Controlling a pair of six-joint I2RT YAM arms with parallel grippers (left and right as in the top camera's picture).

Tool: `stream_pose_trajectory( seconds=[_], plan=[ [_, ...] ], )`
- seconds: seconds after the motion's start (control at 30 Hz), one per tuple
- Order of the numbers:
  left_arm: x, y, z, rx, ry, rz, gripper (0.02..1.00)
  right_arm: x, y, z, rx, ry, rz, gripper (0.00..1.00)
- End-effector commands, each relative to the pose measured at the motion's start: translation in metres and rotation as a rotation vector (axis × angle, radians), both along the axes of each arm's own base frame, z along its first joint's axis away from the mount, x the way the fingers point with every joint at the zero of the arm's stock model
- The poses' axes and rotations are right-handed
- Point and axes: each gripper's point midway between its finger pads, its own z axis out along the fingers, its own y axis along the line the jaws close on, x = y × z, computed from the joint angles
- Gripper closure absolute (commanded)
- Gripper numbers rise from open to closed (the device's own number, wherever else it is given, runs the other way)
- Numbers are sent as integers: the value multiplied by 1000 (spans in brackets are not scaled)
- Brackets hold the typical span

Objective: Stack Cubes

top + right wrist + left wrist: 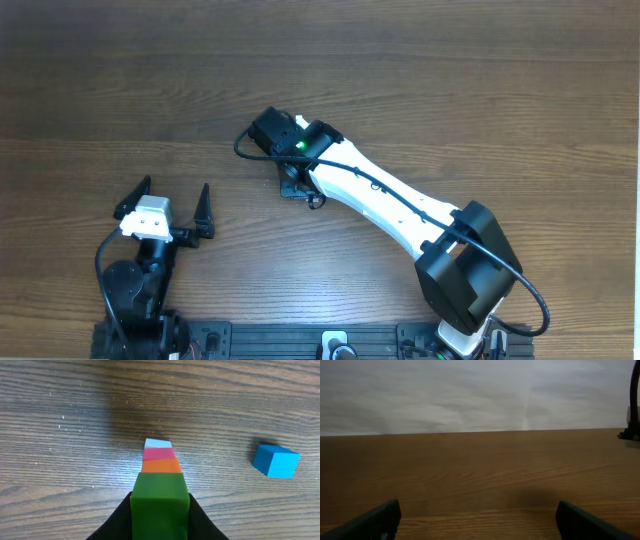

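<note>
Green cube (160,494) sits clamped in the right hand (160,516), directly over the orange cube (160,465).

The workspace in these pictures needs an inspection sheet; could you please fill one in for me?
Surface: brown wooden table, a few pale specks.
Job's things: green cube directly over a stack of orange cube, pink cube and pale cube; whether it rests on the stack cannot be judged. Off to one side, the blue cube sits alone on the table.
Clutter: nothing seen.
Tools: right tool shut on the green cube; left tool open, holding nothing.
Cables: black wrist cable loops at the right arm's wrist; black base cable curves beside the left arm.
Surroundings: pale wall behind the table.
</note>
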Motion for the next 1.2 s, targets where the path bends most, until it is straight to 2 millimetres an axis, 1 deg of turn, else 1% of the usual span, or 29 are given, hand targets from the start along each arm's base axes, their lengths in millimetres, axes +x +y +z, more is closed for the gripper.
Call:
stream_pose_trajectory(
  seconds=[0.03,0.17,0.27,0.43,0.63,0.67,0.7,0.8,0.83,0.9,1.0,1.07,1.13,1.2],
  plan=[
    [0,-3,-1,18,-5,-15,18,-2,-7,-10,-23,22,-10,779],
    [0,-3,-1,18,-5,-15,18,-2,-6,-11,-21,22,-10,770],
    [0,-3,-1,18,-5,-15,18,-1,-6,-11,-19,20,-10,735],
    [0,-3,-1,18,-5,-15,18,-1,-6,-11,-20,20,-10,654],
    [0,-3,-1,18,-5,-14,18,-1,-6,-11,-20,20,-10,527],
    [0,-3,-1,18,-5,-15,18,-1,-6,-11,-20,20,-10,472],
    [0,-3,-1,18,-5,-15,18,-1,-6,-11,-20,20,-10,391],
    [0,-3,-1,18,-5,-15,18,-1,-5,-11,-17,17,-9,47],
    [0,-3,-1,18,-5,-15,18,-1,-5,-11,-17,16,-8,7],
    [0,-3,-1,18,-5,-15,18,0,-3,-8,-11,10,-7,7],
    [0,-3,-1,18,-5,-15,18,9,1,14,16,-43,22,9],
    [0,-3,-1,18,-5,-15,18,15,2,36,40,-86,42,7],
    [0,-3,-1,18,-5,-15,18,23,0,64,70,-141,58,9],
    [0,-3,-1,18,-5,-15,18,30,-7,94,104,-205,66,7]
  ],
)
